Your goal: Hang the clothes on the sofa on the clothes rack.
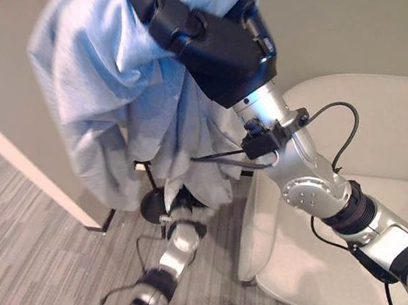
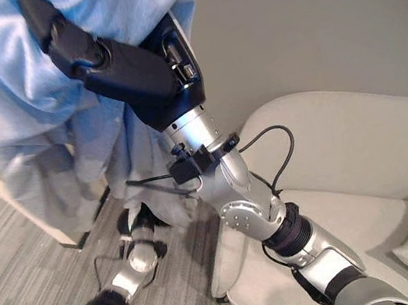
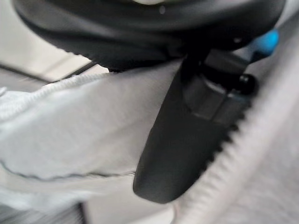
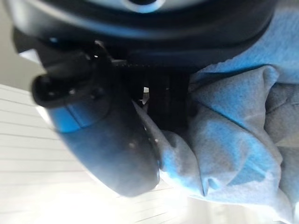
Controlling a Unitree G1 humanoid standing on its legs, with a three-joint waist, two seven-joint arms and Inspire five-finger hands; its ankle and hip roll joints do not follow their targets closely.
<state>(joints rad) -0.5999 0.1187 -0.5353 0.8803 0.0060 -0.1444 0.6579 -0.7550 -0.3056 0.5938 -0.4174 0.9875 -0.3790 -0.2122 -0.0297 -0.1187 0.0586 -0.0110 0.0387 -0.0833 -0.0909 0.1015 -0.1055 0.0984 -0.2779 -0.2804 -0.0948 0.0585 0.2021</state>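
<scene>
In the eye views you see your right hand (image 1: 221, 47) raised high, its fingers curled into the light blue garment (image 1: 110, 90), which drapes down from it over the rack's dark base (image 1: 150, 206), with the cream sofa (image 1: 389, 128) beneath your forearm. Your left hand (image 3: 187, 140) in its wrist view has its thumb pressed on the cloth's hem. The right wrist view shows blue folds bunched against the thumb.

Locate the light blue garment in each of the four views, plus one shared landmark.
Left eye view: light blue garment upper left, draped over the right hand.
Right eye view: upper left.
Left wrist view: pale cloth behind the left hand.
Right wrist view: beside the thumb.
Landmark: white sofa, both eye views.
</scene>
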